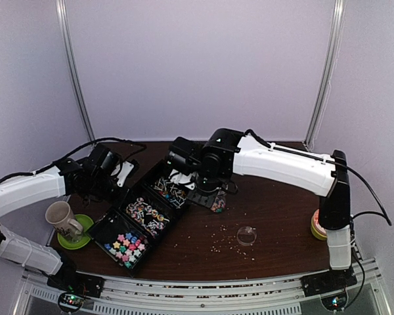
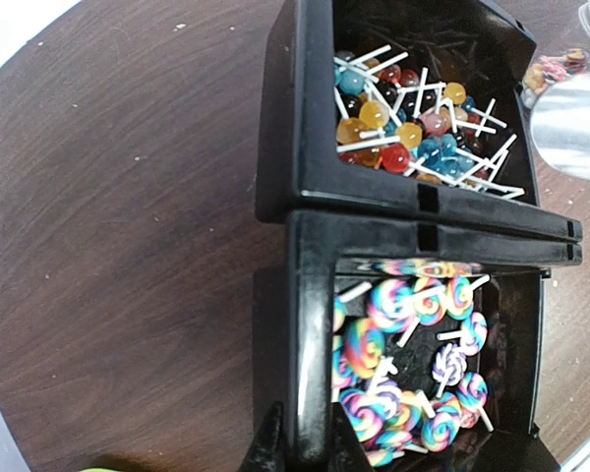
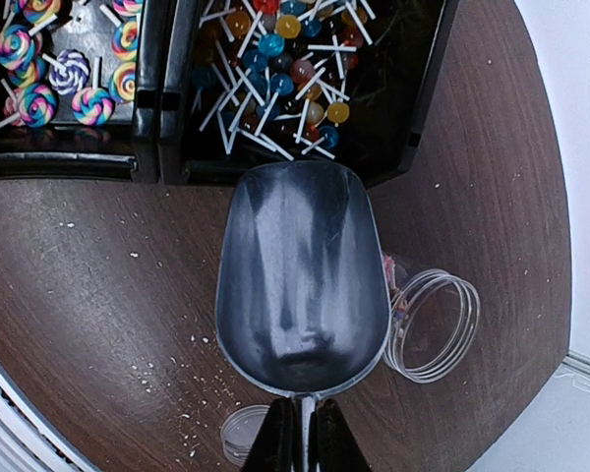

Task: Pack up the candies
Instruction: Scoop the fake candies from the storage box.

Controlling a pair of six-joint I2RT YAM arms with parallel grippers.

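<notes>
My right pincer [image 3: 301, 435] grips empty grey metal scoop [image 3: 300, 275] by handle | left pincer [image 2: 303, 444] pinches black plastic tray [image 2: 305, 147] wall | risk: steep dig ahead flings white-stick round candies [image 3: 272, 45] out

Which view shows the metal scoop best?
Right wrist: the scoop fills the frame, empty, its handle in the right gripper. Left wrist shows only a blurred edge; from the top camera the arm mostly hides it.
</notes>
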